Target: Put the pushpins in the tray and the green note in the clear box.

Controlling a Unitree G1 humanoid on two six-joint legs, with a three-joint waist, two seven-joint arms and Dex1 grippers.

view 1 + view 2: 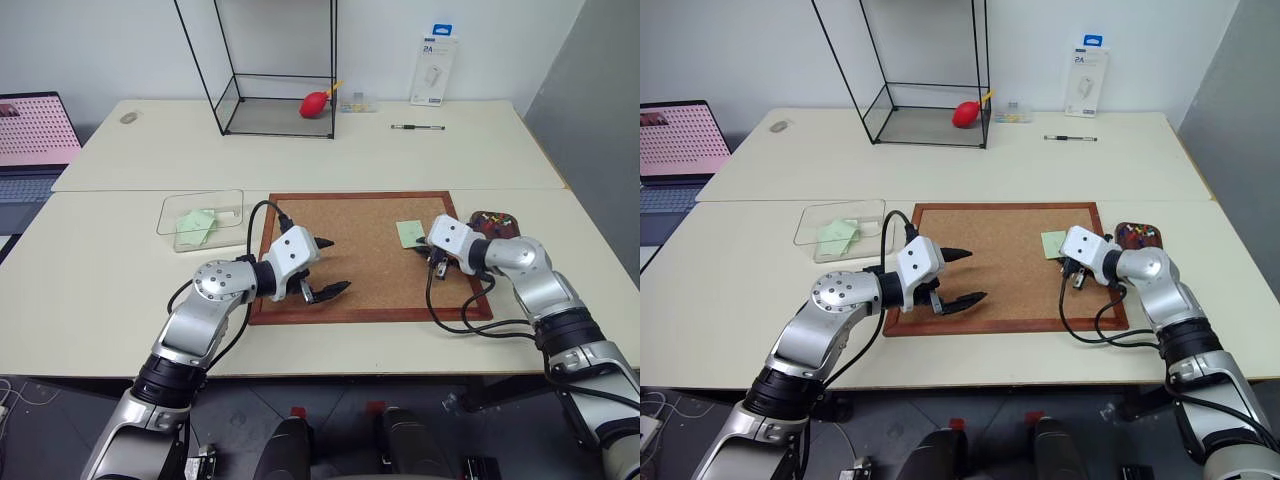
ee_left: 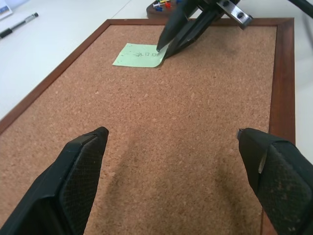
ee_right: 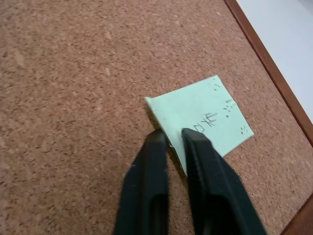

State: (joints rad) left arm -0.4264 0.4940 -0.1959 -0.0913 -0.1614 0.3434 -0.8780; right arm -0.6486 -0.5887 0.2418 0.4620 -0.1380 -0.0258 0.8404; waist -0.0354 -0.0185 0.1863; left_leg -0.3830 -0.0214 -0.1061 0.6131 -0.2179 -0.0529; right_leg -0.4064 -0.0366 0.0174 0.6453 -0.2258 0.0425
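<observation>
A: Where's the note (image 3: 203, 117)?

B: Flat on the corkboard (image 1: 360, 270), near its right edge, with some handwriting on it. The tray (image 1: 497, 222) sits just past that edge on the desk (image 1: 100, 300), with coloured pushpins (image 1: 1135, 236) already in it.

A: How will it handle?

B: By my judgement, almost weightless, thin and limp. It will flop and bend, and could slide on the cork or slip out of a shallow pinch. The place to take it is an edge or corner, lifted slightly off the board.

A: And the right gripper (image 3: 171, 137)?

B: Its two fingers are drawn together at the note's near edge, and that edge looks slightly raised between the tips. From the left wrist view it meets the note at a corner. I'd call it pinched on the paper, though how much paper is caught I can't tell.

A: The left gripper (image 1: 322, 266)?

B: Spread wide, holding nothing, hovering over the board's left part, well apart from the note.

A: The box (image 1: 200, 215)?

B: On the desk left of the board, with green slips inside.
</observation>
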